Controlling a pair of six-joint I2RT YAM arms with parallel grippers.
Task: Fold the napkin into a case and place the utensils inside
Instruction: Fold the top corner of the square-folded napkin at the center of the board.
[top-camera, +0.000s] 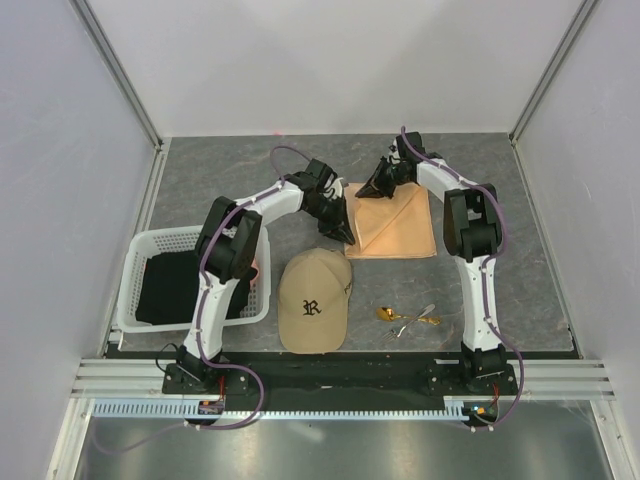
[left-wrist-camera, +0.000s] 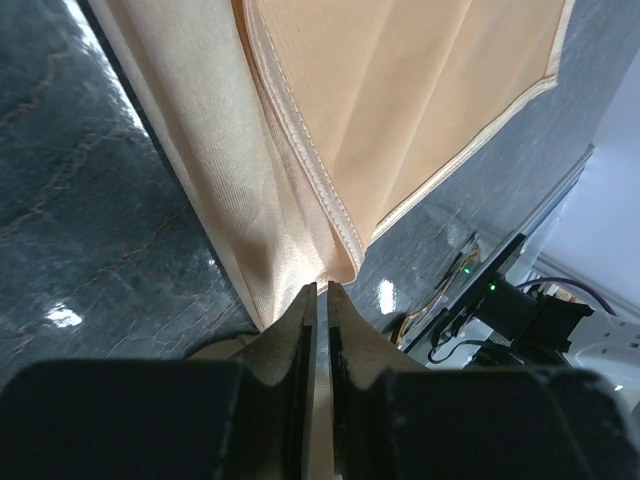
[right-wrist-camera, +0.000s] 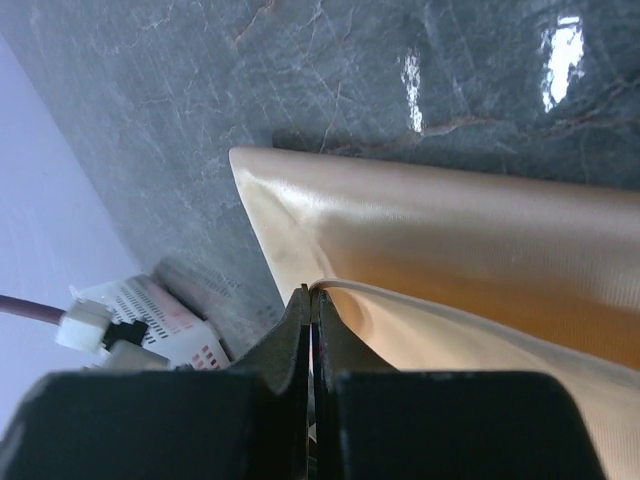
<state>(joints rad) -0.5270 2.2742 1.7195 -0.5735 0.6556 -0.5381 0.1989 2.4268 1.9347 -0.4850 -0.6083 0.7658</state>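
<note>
The peach napkin (top-camera: 400, 225) lies folded on the grey table, behind the cap. My left gripper (top-camera: 347, 238) sits at its near-left corner. In the left wrist view the stitched corner of the napkin (left-wrist-camera: 400, 100) runs down into the nearly closed tips of that gripper (left-wrist-camera: 323, 288). My right gripper (top-camera: 373, 190) is at the far-left corner, where its tips (right-wrist-camera: 314, 295) are shut on the white hem of the napkin (right-wrist-camera: 450, 230), lifting that edge a little. The utensils (top-camera: 405, 318), a gold spoon and silvery pieces, lie loose near the front, right of the cap.
A tan baseball cap (top-camera: 315, 300) sits just in front of the napkin, close under the left gripper. A white basket (top-camera: 140, 262) holding a black cloth stands at the left. White walls surround the table on three sides.
</note>
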